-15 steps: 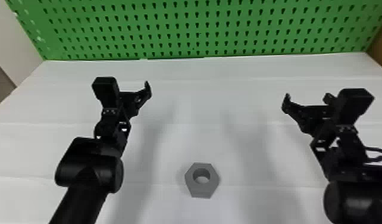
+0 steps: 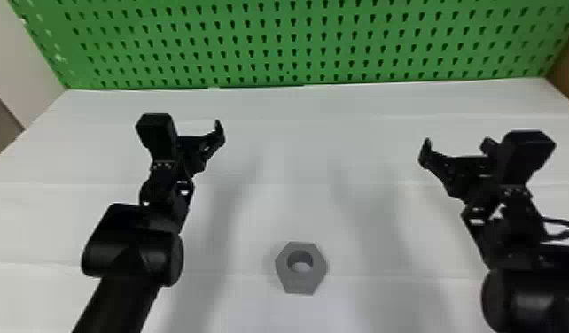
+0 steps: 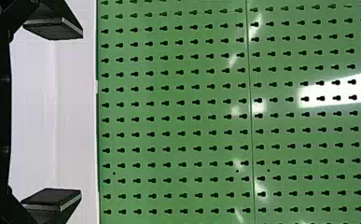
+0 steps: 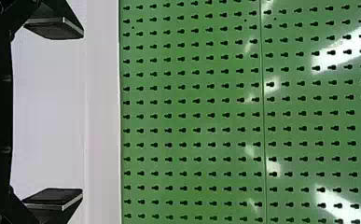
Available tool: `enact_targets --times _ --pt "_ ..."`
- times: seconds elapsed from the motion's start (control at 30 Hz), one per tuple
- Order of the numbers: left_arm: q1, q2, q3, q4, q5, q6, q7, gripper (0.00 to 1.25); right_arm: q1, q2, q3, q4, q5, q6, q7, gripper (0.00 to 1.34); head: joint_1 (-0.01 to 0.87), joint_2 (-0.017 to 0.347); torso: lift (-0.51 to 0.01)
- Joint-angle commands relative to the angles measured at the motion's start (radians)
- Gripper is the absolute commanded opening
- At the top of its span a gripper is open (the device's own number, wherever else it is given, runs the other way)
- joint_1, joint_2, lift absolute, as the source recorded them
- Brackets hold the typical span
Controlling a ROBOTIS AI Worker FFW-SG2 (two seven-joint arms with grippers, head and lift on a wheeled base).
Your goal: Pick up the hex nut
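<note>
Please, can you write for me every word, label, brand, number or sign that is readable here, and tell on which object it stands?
There is no readable text: I see no words, numbers or signs on the hex nut, the green pegboard or the white table.

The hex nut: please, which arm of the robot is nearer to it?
Left, judging by the head view. The left arm is off to the left of the hex nut; the right arm is farther off, to its right.
</note>
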Motion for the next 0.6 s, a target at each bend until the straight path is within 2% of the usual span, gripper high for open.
enact_targets --times 0.0,0.2,0.57 --pt "0.0 0.0 0.0 0.0 0.0 0.0 0.0 1.16 0.002 0.004 0.003 0.0 0.001 0.0 0.0 1.23 0.785 0.149 -0.086" --pt "0.006 0.0 0.005 0.0 0.0 -0.002 0.0 1.16 0.003 0.004 0.015 -0.033 0.004 0.041 0.0 1.23 0.785 0.149 -0.086" --pt "0.008 0.0 0.008 0.0 0.002 -0.008 0.0 1.16 -0.021 0.004 0.072 -0.215 0.038 0.295 0.002 1.23 0.785 0.149 -0.086"
